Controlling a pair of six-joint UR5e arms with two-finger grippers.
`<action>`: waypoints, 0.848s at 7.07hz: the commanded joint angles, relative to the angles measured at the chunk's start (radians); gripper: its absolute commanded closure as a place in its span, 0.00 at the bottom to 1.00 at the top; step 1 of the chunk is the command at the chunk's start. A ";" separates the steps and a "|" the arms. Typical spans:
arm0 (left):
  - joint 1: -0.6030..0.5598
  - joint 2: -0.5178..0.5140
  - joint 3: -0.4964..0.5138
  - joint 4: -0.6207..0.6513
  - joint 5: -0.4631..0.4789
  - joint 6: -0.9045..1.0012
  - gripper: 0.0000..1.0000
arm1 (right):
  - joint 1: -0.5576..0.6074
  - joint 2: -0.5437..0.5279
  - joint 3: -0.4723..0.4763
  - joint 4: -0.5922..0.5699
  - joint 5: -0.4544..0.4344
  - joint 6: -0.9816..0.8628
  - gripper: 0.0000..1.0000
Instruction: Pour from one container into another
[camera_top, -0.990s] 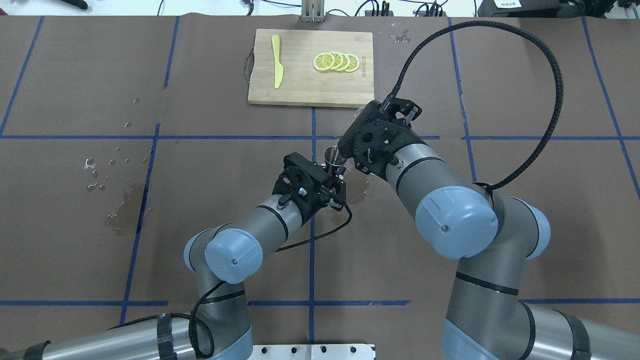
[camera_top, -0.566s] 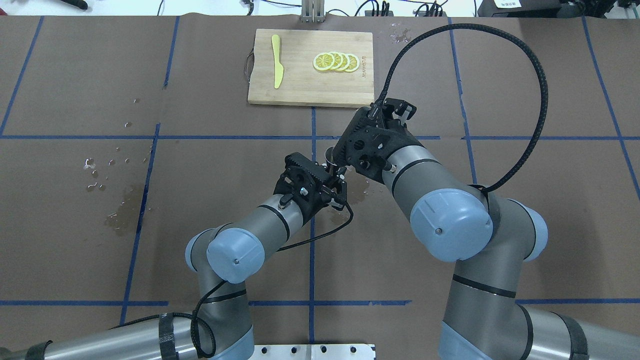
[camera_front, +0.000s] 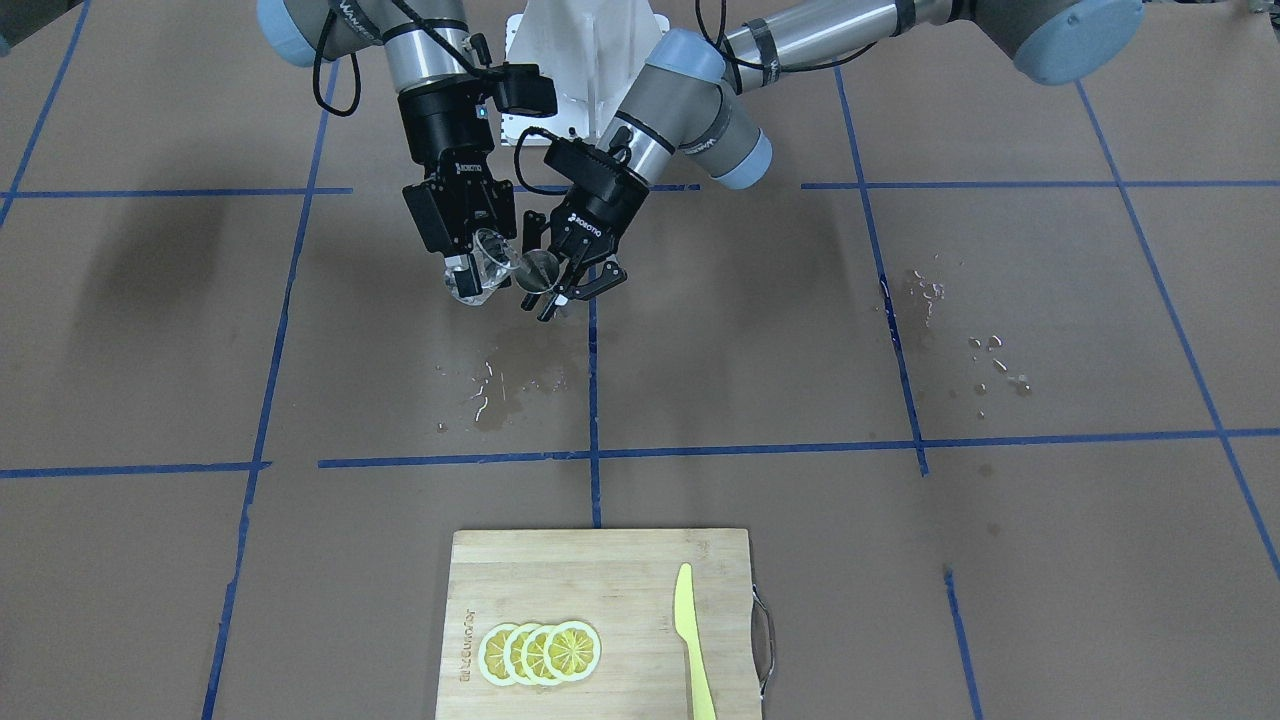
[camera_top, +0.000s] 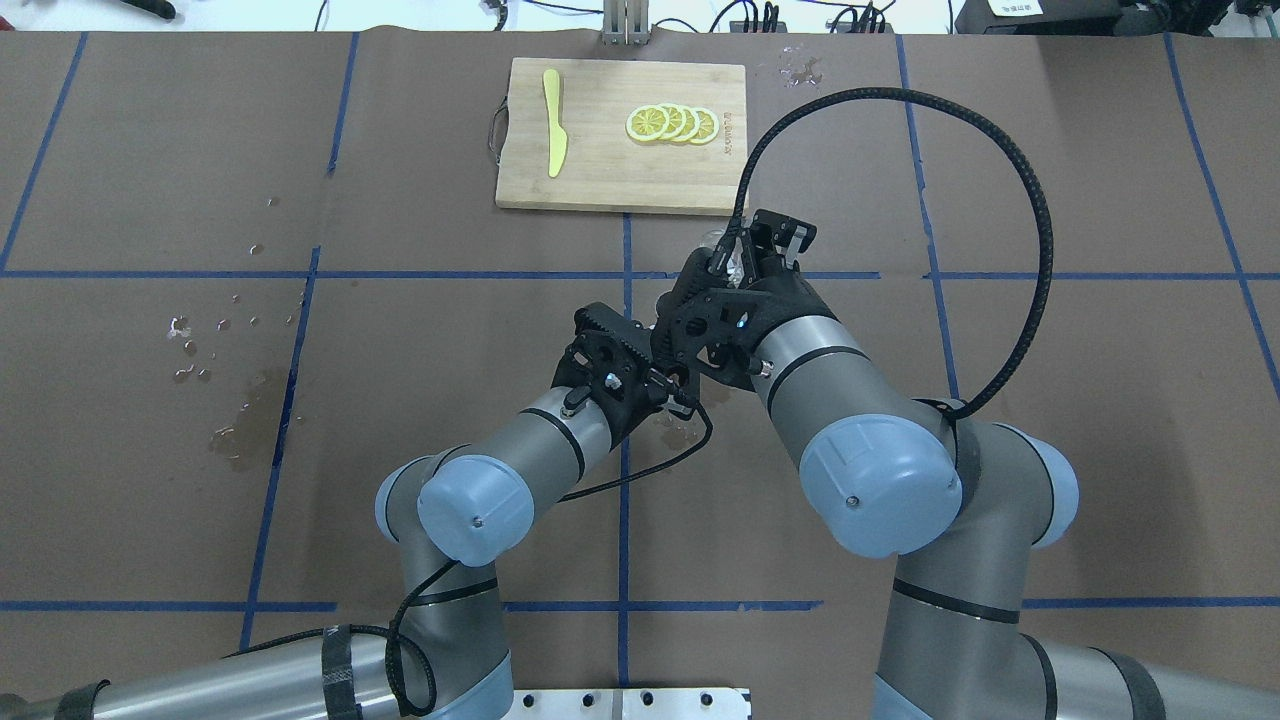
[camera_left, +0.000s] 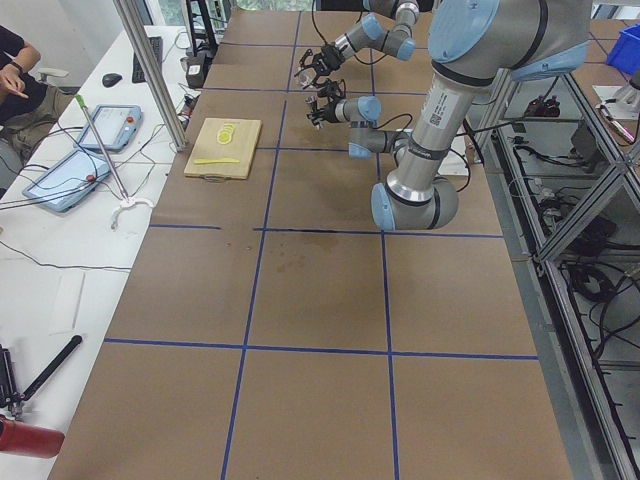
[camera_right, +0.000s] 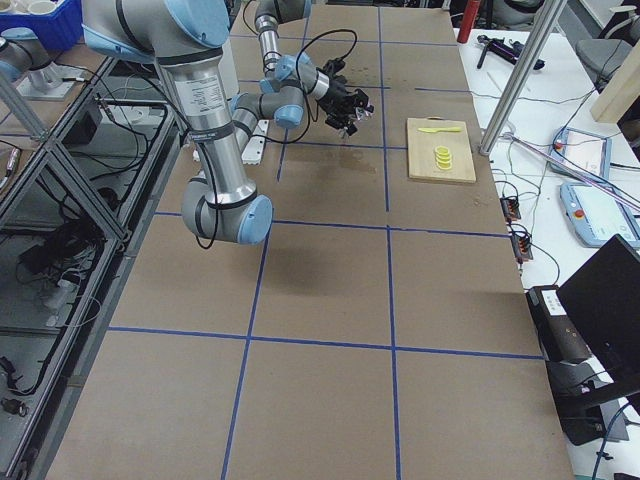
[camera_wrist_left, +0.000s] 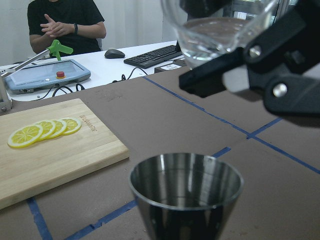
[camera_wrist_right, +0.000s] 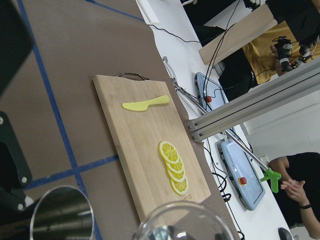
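My right gripper (camera_front: 478, 274) is shut on the clear glass cup (camera_front: 487, 262), held in the air and tilted with its mouth toward the jigger. Just beside it, my left gripper (camera_front: 563, 284) is shut on the silver jigger (camera_front: 537, 271), upright with its open cone up. In the left wrist view the jigger (camera_wrist_left: 186, 192) fills the bottom and the glass (camera_wrist_left: 215, 27) hangs close above and behind it, with clear liquid inside. From overhead, the right wrist hides the jigger; a bit of the glass (camera_top: 722, 248) shows.
A wooden cutting board (camera_top: 620, 180) lies at the table's far side, with lemon slices (camera_top: 672, 123) and a yellow knife (camera_top: 553, 120) on it. Wet patches (camera_front: 500, 385) mark the brown paper below the grippers, and droplets (camera_top: 200, 345) lie to the left. Operators sit beyond the far edge.
My right arm has moved only slightly, keeping the glass by the jigger, and its wrist now covers the jigger from overhead. The left arm has barely moved.
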 joint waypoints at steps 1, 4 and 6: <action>0.000 0.000 0.000 0.000 0.000 0.000 1.00 | -0.022 0.041 -0.001 -0.061 -0.086 -0.120 1.00; 0.000 0.000 0.000 0.000 0.002 0.000 1.00 | -0.043 0.049 0.001 -0.086 -0.146 -0.225 1.00; 0.000 0.000 0.000 0.000 0.002 0.000 1.00 | -0.043 0.049 -0.001 -0.086 -0.148 -0.256 1.00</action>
